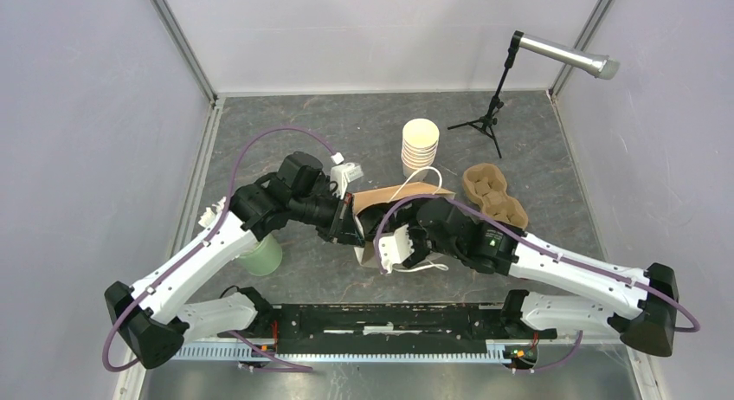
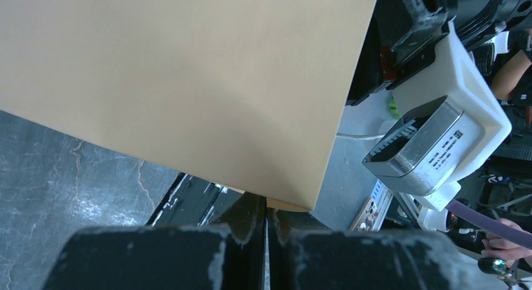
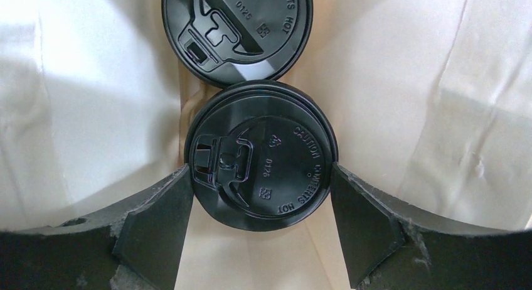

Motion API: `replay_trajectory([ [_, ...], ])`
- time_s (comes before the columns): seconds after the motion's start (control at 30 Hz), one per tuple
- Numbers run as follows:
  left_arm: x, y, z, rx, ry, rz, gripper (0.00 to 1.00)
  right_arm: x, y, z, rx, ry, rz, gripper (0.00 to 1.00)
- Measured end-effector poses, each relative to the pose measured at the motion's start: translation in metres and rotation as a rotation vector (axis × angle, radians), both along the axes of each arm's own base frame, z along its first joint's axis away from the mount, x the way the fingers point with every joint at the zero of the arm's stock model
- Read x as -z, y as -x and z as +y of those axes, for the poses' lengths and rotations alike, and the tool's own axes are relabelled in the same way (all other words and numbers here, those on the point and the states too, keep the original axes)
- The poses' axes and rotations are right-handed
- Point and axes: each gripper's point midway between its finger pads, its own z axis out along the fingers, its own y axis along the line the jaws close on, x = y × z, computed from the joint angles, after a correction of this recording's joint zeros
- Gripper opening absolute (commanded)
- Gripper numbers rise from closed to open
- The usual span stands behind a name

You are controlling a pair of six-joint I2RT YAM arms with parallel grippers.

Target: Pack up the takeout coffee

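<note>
The bench (image 1: 346, 132) is a grey, mottled slab inside pale walls. A brown paper bag (image 1: 402, 196) with white handles stands on it. The left claw (image 2: 266, 218) is at the bag's left edge, and the right claw (image 3: 260, 202) is inside its mouth. Beyond the right claw, just behind the bag, stands a stack of lidless cream cups (image 1: 420, 145). Right of that claw and a little farther back lies a brown pulp cup carrier (image 1: 495, 195). Left of the left claw and nearer the arm bases sits a pale green cup (image 1: 262, 254), partly under the arm. Well beyond both claws, toward the far right corner, stands a black tripod stand (image 1: 485, 123).
</note>
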Motion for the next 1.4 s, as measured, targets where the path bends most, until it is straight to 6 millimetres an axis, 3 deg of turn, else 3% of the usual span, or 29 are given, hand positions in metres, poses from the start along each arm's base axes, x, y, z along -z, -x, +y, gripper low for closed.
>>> replay_trajectory([
  [0.63, 0.007, 0.004, 0.006, -0.016, -0.014, 0.007, 0.02, 0.009, -0.007, -0.001, 0.03, 0.0, 0.006, 0.81],
  [1.4, 0.007, 0.004, 0.006, -0.016, -0.014, 0.007, 0.02, 0.01, 0.0, -0.007, 0.018, 0.047, 0.046, 0.81],
])
